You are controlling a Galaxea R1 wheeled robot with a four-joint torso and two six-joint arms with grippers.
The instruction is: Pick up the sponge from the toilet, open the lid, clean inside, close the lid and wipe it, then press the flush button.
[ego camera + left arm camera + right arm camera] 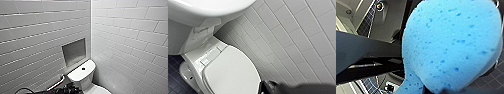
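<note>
White tiled walls hem the toilet into a corner, one wall just beside the bowl's edge, dark floor open on the other side. The lid lies shut. The right gripper, fingers closed on the sponge, holds it off the floor.

sponge: bright blue, pitted, super close in right wrist view | toilet: glossy white, rounded tank | lid: white oval, shut flat

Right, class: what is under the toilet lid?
The lid lies shut on the toilet, so the bowl's inside is covered. Beneath its edge a white rim shows, and dark floor tiles beside the base.
</note>
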